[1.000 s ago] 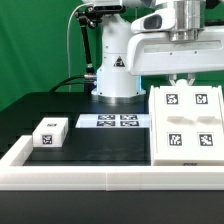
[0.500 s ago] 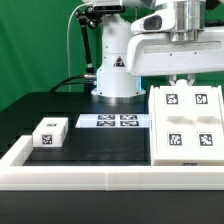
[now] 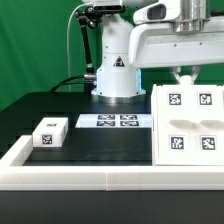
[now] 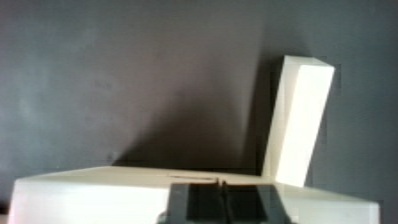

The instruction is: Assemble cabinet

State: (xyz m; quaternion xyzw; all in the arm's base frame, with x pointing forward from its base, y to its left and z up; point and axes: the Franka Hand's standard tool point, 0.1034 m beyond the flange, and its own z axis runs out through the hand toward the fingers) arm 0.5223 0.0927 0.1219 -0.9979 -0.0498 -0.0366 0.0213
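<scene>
The cabinet [image 3: 190, 122], a large white box with four black-and-white tags on its front face, lies at the exterior view's right on the black table. My gripper [image 3: 186, 75] hangs at the cabinet's far top edge. I cannot tell whether it touches the edge. In the wrist view my gripper [image 4: 221, 200] shows two dark fingers pressed together with nothing between them, over the cabinet's white surface [image 4: 107, 190]. A long white rail lies flat on the table beyond that surface. I cannot tell what it belongs to.
A small white tagged block [image 3: 50, 132] lies at the exterior view's left. The marker board [image 3: 113, 121] lies flat at the back centre, before the robot's base [image 3: 116, 70]. A long white rail [image 3: 90, 178] edges the table's front and left.
My arm has risen a little and shifted toward the exterior view's right. The cabinet has slid slightly the same way. The small block has not moved.
</scene>
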